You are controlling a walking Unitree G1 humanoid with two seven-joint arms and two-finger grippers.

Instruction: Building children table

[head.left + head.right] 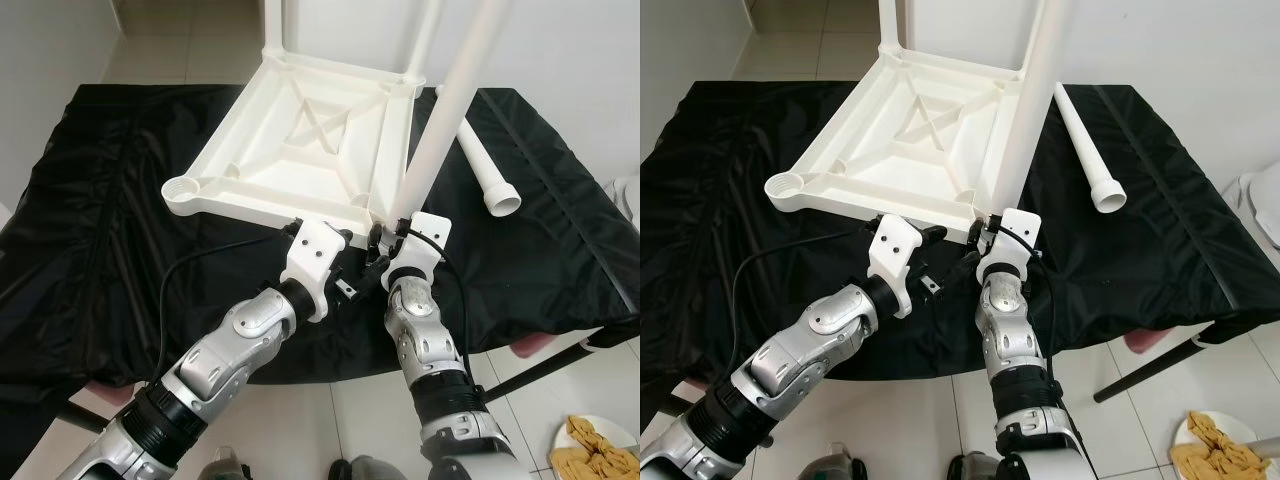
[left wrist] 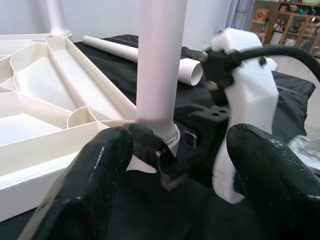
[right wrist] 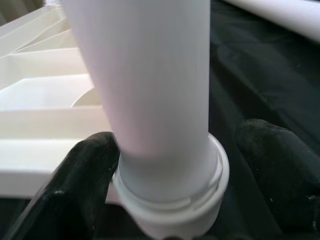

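One white plastic tabletop (image 1: 300,140) is lying upside down on a surface draped in black cloth (image 1: 90,230), its ribbed underside facing up. At its near right corner a white leg (image 1: 445,110) is standing in the corner socket (image 3: 172,187) and rising steeply toward the upper right of the left eye view. Two further legs are rising from the far corners, cut off by the top of the frame, while the near left corner socket (image 1: 183,189) is sitting empty. A loose leg (image 1: 487,170) is lying flat on the cloth to the right, well apart from the tabletop, its flared end pointing toward the robot.

The right gripper (image 1: 392,238) is sitting at the base of the standing leg; in the right wrist view one black finger (image 3: 82,185) is touching the socket collar and the other is standing apart from it, so the jaws are spread on either side of the leg rather than clamped. The left gripper (image 1: 345,262) is hovering just beside it, near the tabletop's front edge; in the left wrist view its fingers (image 2: 87,190) are wide apart, framing the leg base and the right gripper's white housing.

Beyond the cloth, pale floor tiles (image 1: 330,430) are showing, with a white plate (image 1: 595,450) of yellow pieces at lower right.
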